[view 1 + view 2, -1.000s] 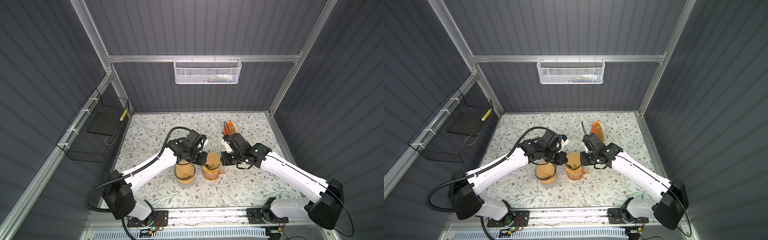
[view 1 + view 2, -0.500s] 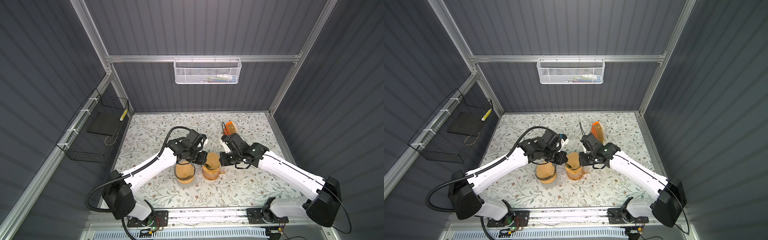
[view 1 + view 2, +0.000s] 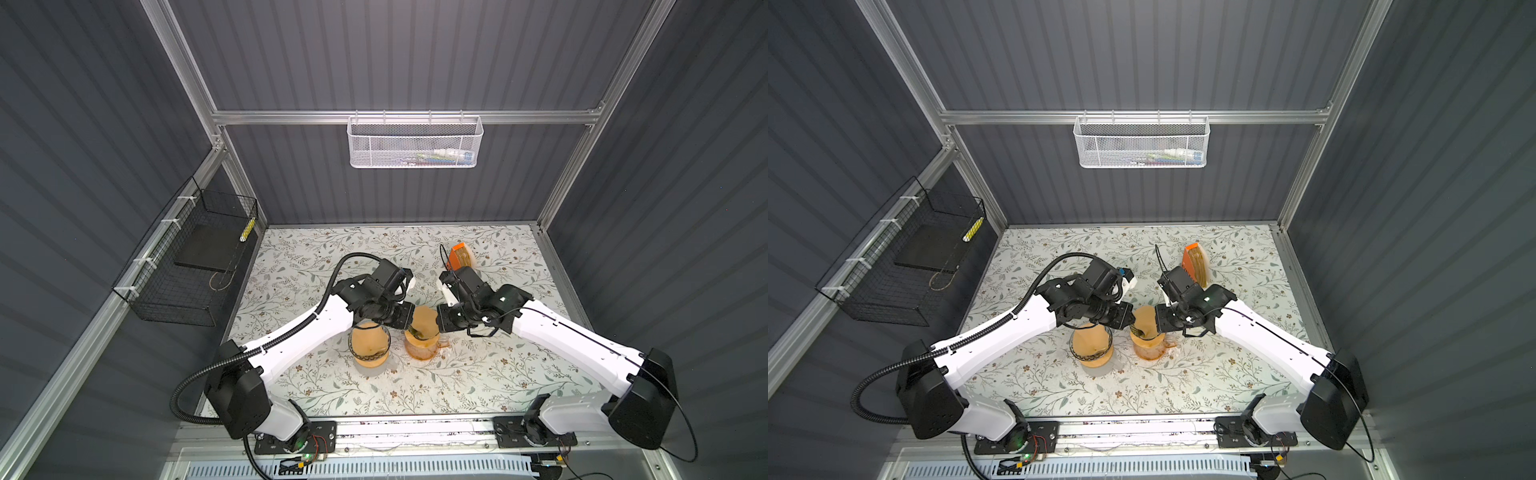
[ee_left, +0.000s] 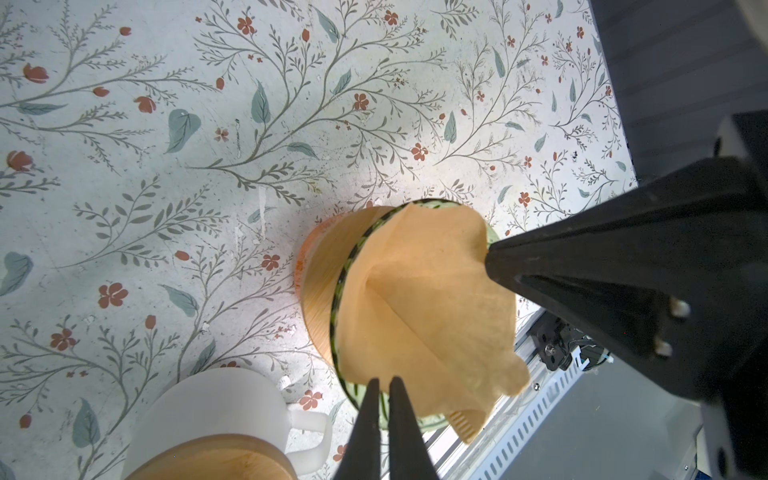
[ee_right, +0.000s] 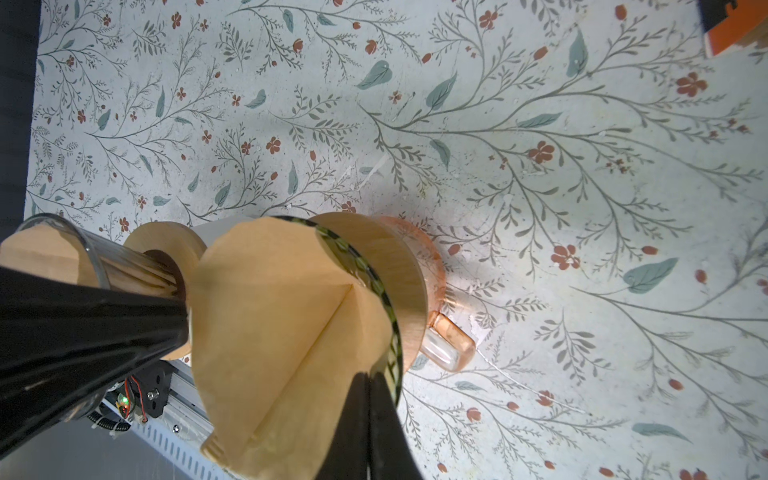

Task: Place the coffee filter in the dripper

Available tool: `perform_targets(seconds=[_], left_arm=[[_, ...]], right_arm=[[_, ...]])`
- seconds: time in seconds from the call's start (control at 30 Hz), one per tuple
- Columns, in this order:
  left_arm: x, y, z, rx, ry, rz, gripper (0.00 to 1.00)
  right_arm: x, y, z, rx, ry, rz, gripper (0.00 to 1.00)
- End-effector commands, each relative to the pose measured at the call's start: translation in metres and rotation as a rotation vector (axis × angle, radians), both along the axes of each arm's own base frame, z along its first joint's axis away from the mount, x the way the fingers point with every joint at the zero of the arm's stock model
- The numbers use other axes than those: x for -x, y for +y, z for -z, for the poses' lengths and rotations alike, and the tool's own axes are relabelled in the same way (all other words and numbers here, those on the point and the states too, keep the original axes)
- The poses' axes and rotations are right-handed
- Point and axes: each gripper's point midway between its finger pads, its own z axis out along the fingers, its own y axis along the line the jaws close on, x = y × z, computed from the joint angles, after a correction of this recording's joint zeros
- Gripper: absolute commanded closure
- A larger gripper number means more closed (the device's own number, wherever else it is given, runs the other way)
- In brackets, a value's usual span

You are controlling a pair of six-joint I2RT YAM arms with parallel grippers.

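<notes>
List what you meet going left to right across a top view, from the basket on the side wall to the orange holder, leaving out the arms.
Black wire basket → first dripper → second dripper, holding the coffee filter → orange filter holder.

A light-brown paper cone filter (image 4: pixel 424 299), creased along one folded seam, is found opened out and lodged in the mouth of the dripper, with much of its wall standing above the rim. The dripper (image 5: pixel 399 266), a clear glass cone with a green-patterned wall and a round wooden collar, is set upright on a pink-tinted glass mug (image 5: pixel 449 349). Both are placed near the middle of the floral-patterned table (image 5: pixel 540 124).
</notes>
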Motion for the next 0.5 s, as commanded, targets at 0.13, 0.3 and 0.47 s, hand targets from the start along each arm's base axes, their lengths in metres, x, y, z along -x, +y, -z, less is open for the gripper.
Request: perform_targets(seconds=[0.13,0.3,0.47], left_arm=[[0.0038,0.0052,0.0135,-0.053,0.019,0.015,0.91],[0.0043,0.0052,0.0137,-0.055,0.021,0.017,0.91],[0.0031,0.0042,0.0043,-0.038,0.007,0.013,0.91]], right_arm=[[-0.0009,0.0024,-0.0048,0.008,-0.013,-0.015,0.94],[-0.0019,0.0028,-0.0056,0.011,-0.015,-0.015,0.94],[-0.0015,0.0031,-0.0046,0.017,-0.012,-0.016,0.94]])
